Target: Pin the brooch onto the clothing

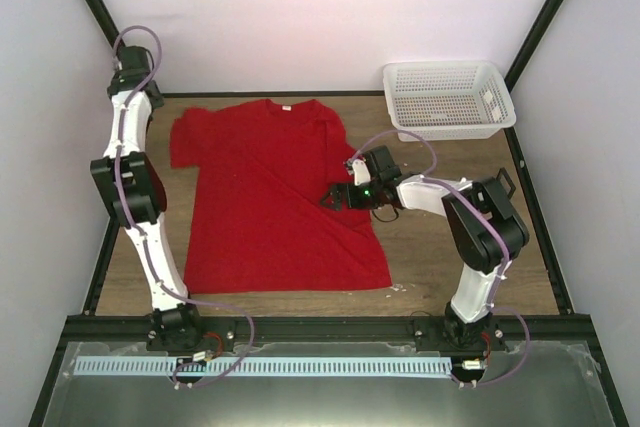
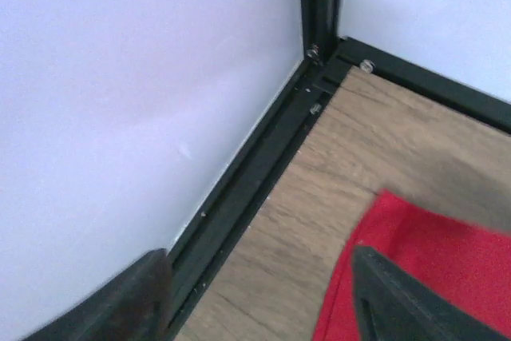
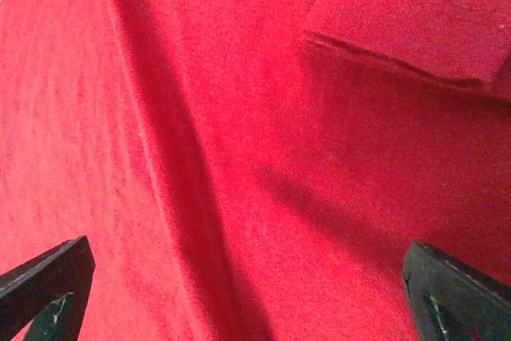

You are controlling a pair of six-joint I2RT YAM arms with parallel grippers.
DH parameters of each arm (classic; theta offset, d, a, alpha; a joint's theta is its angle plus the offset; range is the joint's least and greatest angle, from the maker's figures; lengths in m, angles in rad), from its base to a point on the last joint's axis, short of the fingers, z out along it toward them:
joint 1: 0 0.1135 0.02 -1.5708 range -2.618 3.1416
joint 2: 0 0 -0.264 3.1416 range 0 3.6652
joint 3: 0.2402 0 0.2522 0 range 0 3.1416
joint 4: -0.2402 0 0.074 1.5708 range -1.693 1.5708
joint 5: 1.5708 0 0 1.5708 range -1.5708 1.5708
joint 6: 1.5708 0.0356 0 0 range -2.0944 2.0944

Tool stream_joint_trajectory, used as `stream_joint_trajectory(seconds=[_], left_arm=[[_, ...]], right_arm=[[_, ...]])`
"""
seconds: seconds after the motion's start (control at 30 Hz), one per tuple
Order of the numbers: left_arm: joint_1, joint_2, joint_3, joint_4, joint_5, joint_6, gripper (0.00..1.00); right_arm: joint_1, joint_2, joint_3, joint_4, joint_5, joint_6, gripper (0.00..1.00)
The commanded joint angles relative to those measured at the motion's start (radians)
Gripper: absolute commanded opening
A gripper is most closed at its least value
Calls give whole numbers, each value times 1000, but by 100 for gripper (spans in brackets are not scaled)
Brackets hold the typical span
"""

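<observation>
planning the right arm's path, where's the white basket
Top view: the white basket sits at the far right corner of the table, beyond the right arm and right of the red T-shirt.

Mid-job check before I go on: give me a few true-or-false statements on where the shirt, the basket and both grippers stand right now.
1. The red T-shirt lies spread flat on the table. True.
2. The white mesh basket sits on the shirt. False: it stands apart from it, at the far right corner.
3. The right gripper is open above the shirt. True.
4. The left gripper grips a sleeve. False: it is open and empty, over bare table beside the shirt.
</observation>
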Motion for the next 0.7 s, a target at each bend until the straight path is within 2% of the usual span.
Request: stream_joint_trajectory(seconds=[0.0, 0.07, 0.2, 0.23, 0.33, 0.5, 0.67], left_arm=[[-80, -86, -83, -9, 17, -18, 73], [-114, -156, -208, 30, 59, -52, 84], [-159, -282, -441, 100, 281, -186, 87], [-160, -315, -511, 117, 374, -224, 87], [-178, -449, -785, 248, 597, -331, 88], [-204, -663, -1181, 397, 714, -433, 93], [-210, -836, -1472, 436, 692, -519, 96]], right_arm=[[6, -47, 45, -51, 33, -11, 100], [7, -53, 60, -63, 31, -18, 100], [6, -61, 88, -105, 50, -39, 100], [7, -66, 93, -113, 57, -42, 100], [6, -79, 95, -121, 82, -49, 100], [5, -74, 108, -136, 113, -59, 100], [46, -78, 83, -130, 67, -50, 100]])
